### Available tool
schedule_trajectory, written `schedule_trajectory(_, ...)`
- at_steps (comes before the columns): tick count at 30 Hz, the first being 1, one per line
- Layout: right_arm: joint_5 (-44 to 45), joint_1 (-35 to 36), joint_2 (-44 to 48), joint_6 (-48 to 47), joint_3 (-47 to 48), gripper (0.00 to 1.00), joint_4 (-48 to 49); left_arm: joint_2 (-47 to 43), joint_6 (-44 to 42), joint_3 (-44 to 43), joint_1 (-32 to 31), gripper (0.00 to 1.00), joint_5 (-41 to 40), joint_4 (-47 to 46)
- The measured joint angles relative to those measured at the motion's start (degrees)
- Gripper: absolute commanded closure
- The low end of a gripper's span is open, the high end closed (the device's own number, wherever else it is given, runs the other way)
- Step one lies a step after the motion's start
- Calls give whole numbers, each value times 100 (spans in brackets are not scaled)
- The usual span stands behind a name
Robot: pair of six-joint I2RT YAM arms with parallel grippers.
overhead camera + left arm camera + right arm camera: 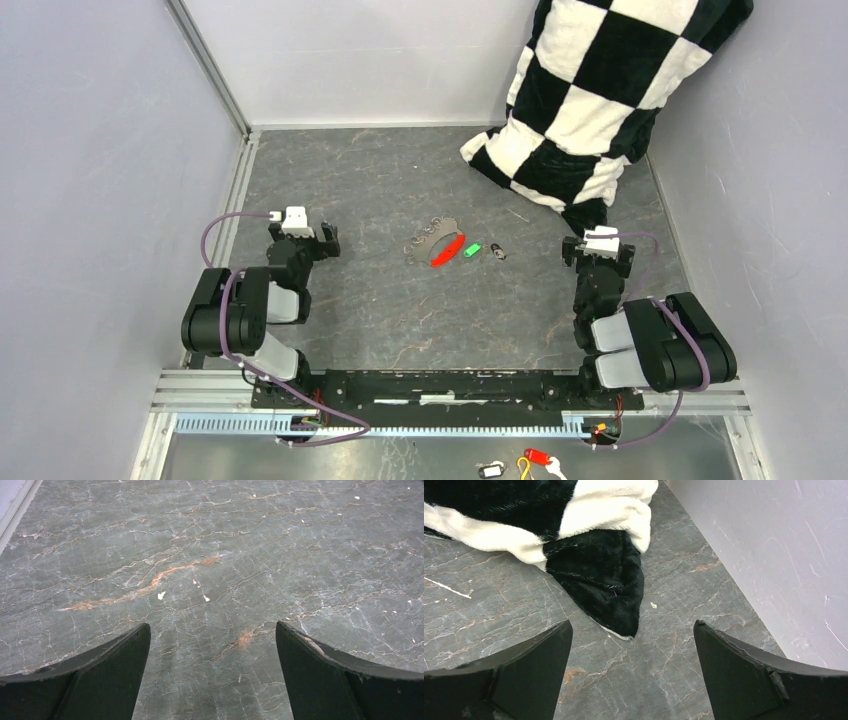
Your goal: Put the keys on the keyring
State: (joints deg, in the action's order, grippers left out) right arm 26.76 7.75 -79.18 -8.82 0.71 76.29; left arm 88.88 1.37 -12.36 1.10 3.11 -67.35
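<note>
Our left gripper (212, 630) and right gripper (633, 627) are both wide open and hold nothing, and the keys (472, 250) and keyring (432, 238) lie in the middle of the top view, so tiny that we might miss them or push them away.

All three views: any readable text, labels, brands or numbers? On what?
No text is readable in any view.
The small black-framed white tag at the near edge is too small to tell if it has writing.
Nothing is legible on the red key, green key or dark key.
The wrist views show only bare table and checkered blanket, with no print.
</note>
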Motion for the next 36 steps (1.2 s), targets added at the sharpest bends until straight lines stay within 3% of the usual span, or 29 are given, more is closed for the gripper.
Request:
schedule_trajectory(4, 79, 2, 212, 37, 2, 2, -249, 0, 0, 0, 0, 0, 2, 0)
schedule_trajectory(6, 280, 13, 636, 208, 271, 2, -1287, 0, 0, 0, 0, 0, 4, 0)
schedule_trajectory(9, 415, -2, 837, 678, 1521, 2, -3167, -61, -2, -35, 7, 0, 33, 179)
schedule_trajectory(11, 103, -70, 866, 1193, 2059, 2, -3637, -262, -2, -262, 11, 0, 68, 831)
schedule_trajectory(14, -975, -422, 931, 2503, 2457, 2, -4026, -599, -7, -1563, 15, 0, 251, 2763)
schedule_trajectory(17, -1823, -400, 494, 2983, 2924, 8, -4546, -654, -72, -2949, 17, 0, 479, 4288)
schedule_trajectory(21, -2304, 588, -345, 3014, 3912, 19, -5296, -616, -199, -4103, 17, 0, 796, 5805)
schedule_trajectory(25, -2732, 1421, -1154, 3038, 4752, 32, -5786, -262, -210, -4601, 17, 0, 1097, 7130)
schedule_trajectory(30, -3174, 1556, -2199, 3139, 5469, 35, -6223, 48, -210, -4693, 17, 0, 1226, 8043)
schedule_trajectory(36, -3423, 1593, -2820, 3202, 5847, 41, -6653, 55, -210, -4732, 17, 0, 1250, 8459)
